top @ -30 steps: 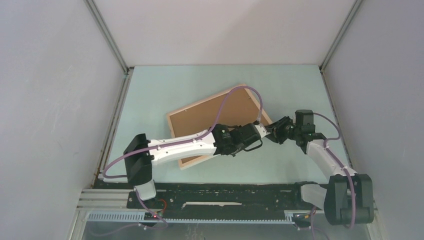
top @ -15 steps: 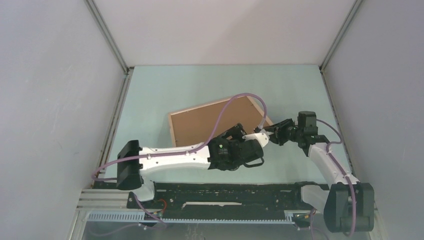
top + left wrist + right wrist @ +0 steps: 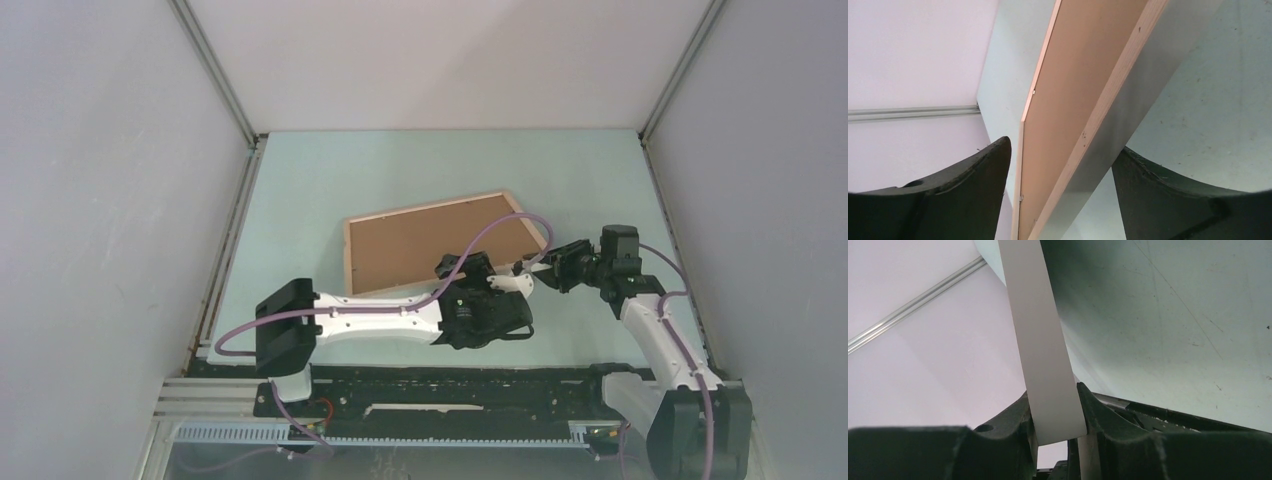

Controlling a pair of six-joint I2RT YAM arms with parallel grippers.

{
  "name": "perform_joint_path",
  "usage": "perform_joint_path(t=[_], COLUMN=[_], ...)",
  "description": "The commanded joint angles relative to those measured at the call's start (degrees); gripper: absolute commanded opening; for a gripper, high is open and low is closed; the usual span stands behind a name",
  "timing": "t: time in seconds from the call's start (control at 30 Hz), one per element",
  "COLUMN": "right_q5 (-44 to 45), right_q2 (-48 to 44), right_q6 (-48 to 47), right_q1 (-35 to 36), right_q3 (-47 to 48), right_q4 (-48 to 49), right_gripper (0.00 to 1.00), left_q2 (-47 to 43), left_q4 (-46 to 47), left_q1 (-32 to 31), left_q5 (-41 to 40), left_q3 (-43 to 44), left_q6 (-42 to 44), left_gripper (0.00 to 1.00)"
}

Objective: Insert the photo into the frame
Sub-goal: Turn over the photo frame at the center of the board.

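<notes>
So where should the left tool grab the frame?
Probably the thin pale-wood edge of the frame, coming from the near side. That edge runs slantwise between the left tool's open fingers, not squared to them. The right tool pinches the near right corner, so a grip farther left should balance it.

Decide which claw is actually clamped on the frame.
The right claw: its fingers pinch the frame by its white edge. The left claw stands open, clear of it.
</notes>
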Motion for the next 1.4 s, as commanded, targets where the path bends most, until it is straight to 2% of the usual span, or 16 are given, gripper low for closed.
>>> perform_joint_path(t=[0.0, 0.17, 0.37, 0.43, 0.63, 0.8, 0.87, 0.97, 1.07, 1.1, 1.17, 1.2, 1.23, 1.3, 1.37], right_q5=[-2.8, -3.4, -3.4, -4.0, -3.9, -4.6, -4.3, -2.7, -0.6, -0.4, -0.8, 0.9, 3.4, 8.3, 13.0], right_q2=[-2.8, -3.4, -4.6, -4.8, -7.1, -8.0, -7.8, -7.3, -7.1, -7.0, -5.8, -4.5, -3.3, -1.2, -1.0], right_q6=[2.0, 2.6, 3.7, 3.8, 3.0, 0.8, -2.0, -7.9, -15.1, -17.8, -26.0, -30.9, -36.0, -43.3, -47.1], right_q1=[-0.1, -0.1, -0.1, -0.1, -0.1, -2.5, -3.1, -3.9, -4.8, -5.1, -5.0, -4.4, -3.7, -3.0, -3.3], right_q3=[0.9, 0.9, 0.9, 0.9, 0.9, 0.9, 1.8, 5.2, 10.2, 11.8, 17.1, 21.4, 25.7, 33.9, 39.1], right_q4=[0.7, 0.3, 0.2, 0.2, -1.1, -1.5, -2.6, -5.9, -8.7, -9.1, -11.1, -15.1, -19.6, -27.2, -31.3], right_gripper=[0.00, 0.00, 0.00, 0.00, 0.00, 0.01, 0.09, 0.29, 0.57, 0.72, 0.89, 0.96, 0.99, 1.00, 1.00], left_q2=[-0.2, 0.5, 1.0, 0.8, 0.9, 0.0, -0.8, -1.0, -2.0, -2.5, -4.0, -4.8, -5.5, -6.8, -8.3], left_q4=[3.8, 5.0, 7.2, 7.5, 7.9, 6.7, 6.3, 3.3, 0.7, 0.3, 0.0, -0.1, -0.5, -2.2, -3.6], left_q1=[0.5, 0.5, 0.6, 0.8, 1.3, 1.4, 1.5, 2.0, 2.8, 3.1, 3.9, 4.2, 4.7, 5.7, 6.9], left_q5=[-3.5, -4.6, -5.7, -5.2, -3.5, -2.9, -1.4, 0.0, 1.5, 1.9, 2.4, 2.6, 3.0, 4.5, 6.7], left_q3=[-1.2, -0.7, -1.4, -1.3, 0.5, 2.0, 2.5, 4.8, 7.4, 8.2, 8.6, 9.0, 9.5, 10.9, 12.4], left_q6=[3.8, 6.5, 10.4, 11.0, 13.8, 14.4, 13.6, 11.6, 10.1, 9.7, 9.2, 9.0, 8.6, 7.4, 6.1], left_gripper=[0.76, 0.54, 0.53, 0.50, 0.28, 0.01, 0.00, 0.00, 0.00, 0.00, 0.00, 0.00, 0.00, 0.00, 0.00])
